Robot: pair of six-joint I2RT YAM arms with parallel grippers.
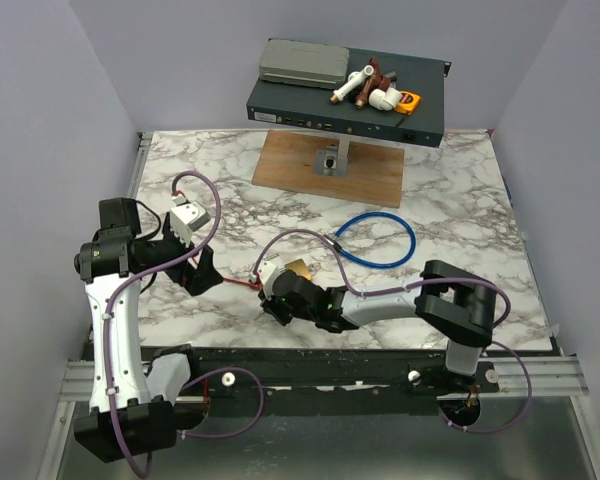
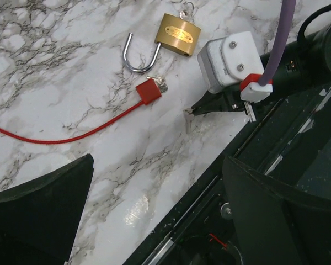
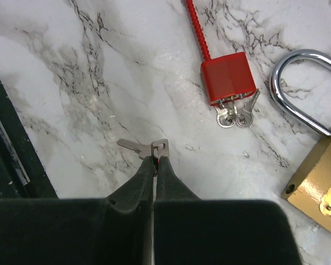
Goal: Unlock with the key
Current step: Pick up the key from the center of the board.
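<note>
A small silver key lies flat on the marble, and my right gripper is shut on its head, the blade pointing toward the table's front edge. In the left wrist view the same gripper shows low over the table with the key at its tips. The brass padlock lies just beyond, its steel shackle swung to one side with one end free of the body. A small red padlock on a red cord, with small keys on it, lies between them. My left gripper hangs open at the left, holding nothing.
A blue cable loop lies right of the padlock. A wooden board with a post carries a dark flat box at the back, topped by a grey case and pipe fittings. The table's front edge runs close to the right gripper.
</note>
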